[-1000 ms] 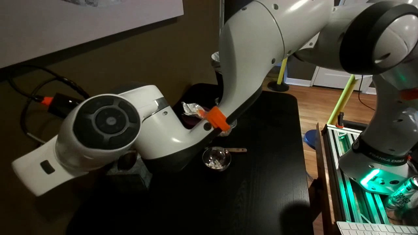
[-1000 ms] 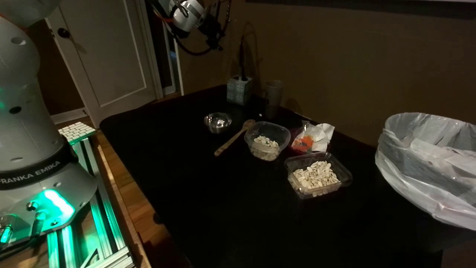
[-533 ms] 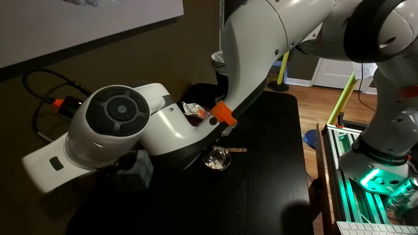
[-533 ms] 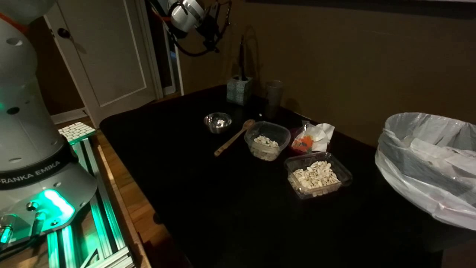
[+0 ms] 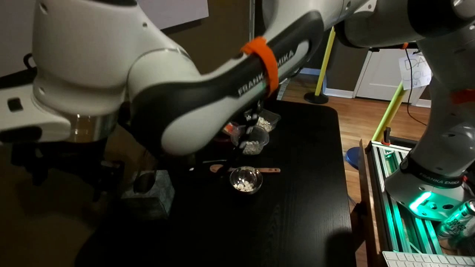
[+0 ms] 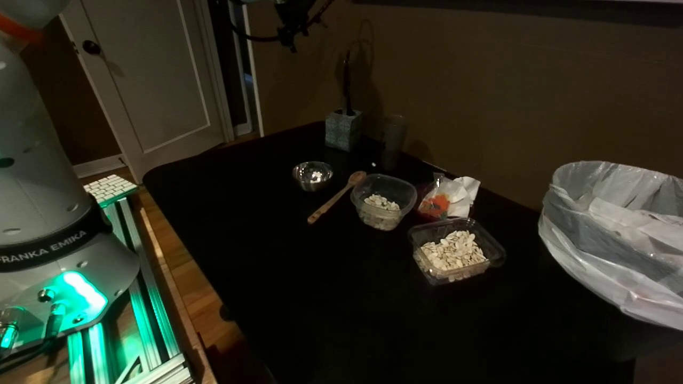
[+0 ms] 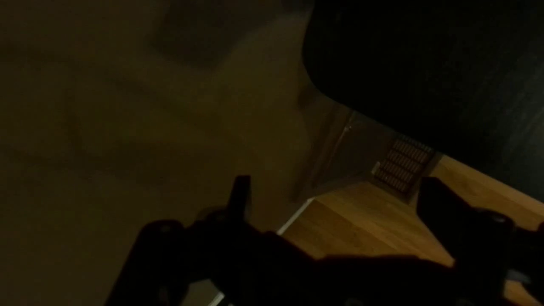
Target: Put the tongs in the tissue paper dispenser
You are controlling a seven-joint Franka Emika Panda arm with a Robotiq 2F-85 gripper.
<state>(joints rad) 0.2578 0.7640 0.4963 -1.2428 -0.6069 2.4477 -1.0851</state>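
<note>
While the fingers (image 7: 444,212) gape, the robot's base (image 5: 426,193) reads "FRANKA EMIKA".

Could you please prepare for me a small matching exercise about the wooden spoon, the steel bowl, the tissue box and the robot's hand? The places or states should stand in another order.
Column one
1. Wooden spoon
2. Steel bowl
3. Tissue box
4. Hand

Column two
A. Has a slim dark object standing up from its top
B. Open, gripping nothing
C. Long and brown, lying on the black table
D. Round, with pale pieces inside

Right pairs: 1-C, 2-D, 3-A, 4-B
</note>
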